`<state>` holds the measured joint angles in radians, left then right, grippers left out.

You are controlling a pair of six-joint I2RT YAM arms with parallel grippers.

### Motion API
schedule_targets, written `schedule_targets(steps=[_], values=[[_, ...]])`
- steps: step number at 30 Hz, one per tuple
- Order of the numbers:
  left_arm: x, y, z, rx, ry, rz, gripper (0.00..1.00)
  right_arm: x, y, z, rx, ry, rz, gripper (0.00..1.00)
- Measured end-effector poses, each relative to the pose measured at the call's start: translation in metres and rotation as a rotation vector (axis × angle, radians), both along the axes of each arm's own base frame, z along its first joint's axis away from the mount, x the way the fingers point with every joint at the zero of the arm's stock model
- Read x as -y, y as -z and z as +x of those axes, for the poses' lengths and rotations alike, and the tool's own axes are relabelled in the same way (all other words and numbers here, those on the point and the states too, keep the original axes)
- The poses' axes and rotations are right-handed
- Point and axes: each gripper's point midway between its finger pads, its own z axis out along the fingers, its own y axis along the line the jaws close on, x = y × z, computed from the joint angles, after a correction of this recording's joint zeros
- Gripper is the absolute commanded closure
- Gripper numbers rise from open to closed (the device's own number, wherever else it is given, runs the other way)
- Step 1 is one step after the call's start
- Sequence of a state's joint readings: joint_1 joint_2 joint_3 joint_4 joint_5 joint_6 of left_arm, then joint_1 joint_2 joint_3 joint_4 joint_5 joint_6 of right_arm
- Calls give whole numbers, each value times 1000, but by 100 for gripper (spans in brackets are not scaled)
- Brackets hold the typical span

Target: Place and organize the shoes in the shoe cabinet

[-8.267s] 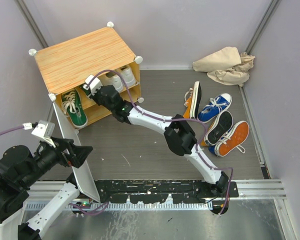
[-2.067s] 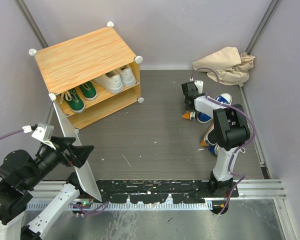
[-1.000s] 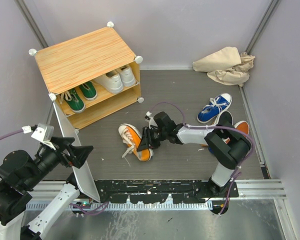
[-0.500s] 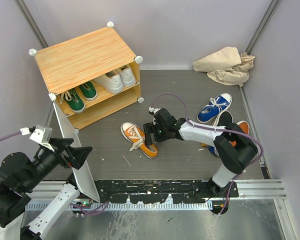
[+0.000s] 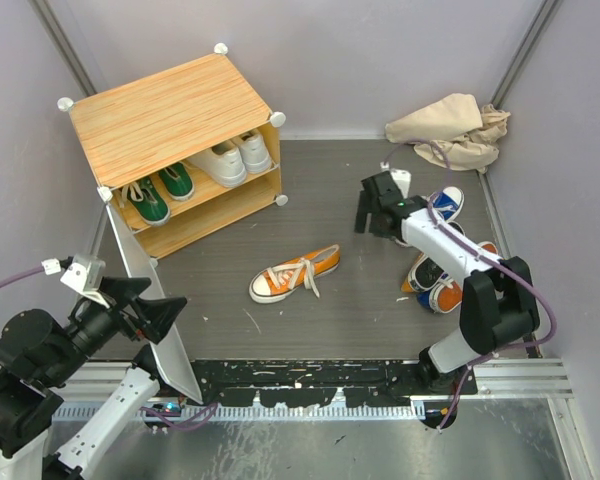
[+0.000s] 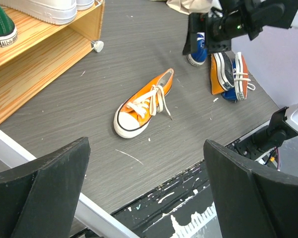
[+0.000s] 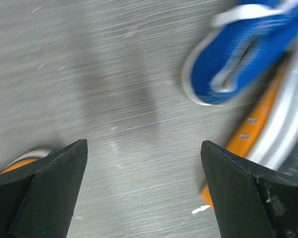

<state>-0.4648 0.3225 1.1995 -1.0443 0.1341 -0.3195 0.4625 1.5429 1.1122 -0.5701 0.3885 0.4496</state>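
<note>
The shoe cabinet (image 5: 165, 115) stands at the far left with its white door (image 5: 150, 300) swung open. A white pair (image 5: 230, 157) and a green pair (image 5: 155, 195) sit on its inner shelf (image 6: 37, 57). One orange shoe (image 5: 296, 273) (image 6: 141, 104) lies alone on the floor, upright, toe toward the near left. My right gripper (image 5: 363, 218) (image 7: 144, 144) hangs open and empty beside a blue shoe (image 5: 442, 203) (image 7: 243, 54). More orange and blue shoes (image 5: 448, 270) (image 6: 231, 74) are piled at the right. My left gripper (image 5: 155, 303) (image 6: 145, 144) is open by the door's edge.
A crumpled beige cloth (image 5: 452, 130) lies in the far right corner. Grey walls close in the floor on three sides. The open door's edge (image 6: 44, 166) crosses the left wrist view low at the left. A black and metal rail (image 5: 330, 380) runs along the near edge.
My right gripper opened and released the orange shoe, which now lies on the mid floor turned toe-left. The right arm swung back right toward the blue shoe. The left arm barely moved.
</note>
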Motion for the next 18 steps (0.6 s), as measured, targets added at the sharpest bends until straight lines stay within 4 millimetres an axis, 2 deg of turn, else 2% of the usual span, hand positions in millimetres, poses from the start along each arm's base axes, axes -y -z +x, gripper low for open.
schedule_targets(steps=[3,5,11,18], values=[[0,1,-2,16,10,6,2,45,-11,0,7,149,-23,0],[-1,1,-4,30,15,7,2,60,-16,-7,1,209,-42,0],[1,1,-8,64,37,-1,2,88,-17,-31,-76,341,-138,0],[2,1,-10,93,57,3,2,112,0,-55,-143,435,-212,0]])
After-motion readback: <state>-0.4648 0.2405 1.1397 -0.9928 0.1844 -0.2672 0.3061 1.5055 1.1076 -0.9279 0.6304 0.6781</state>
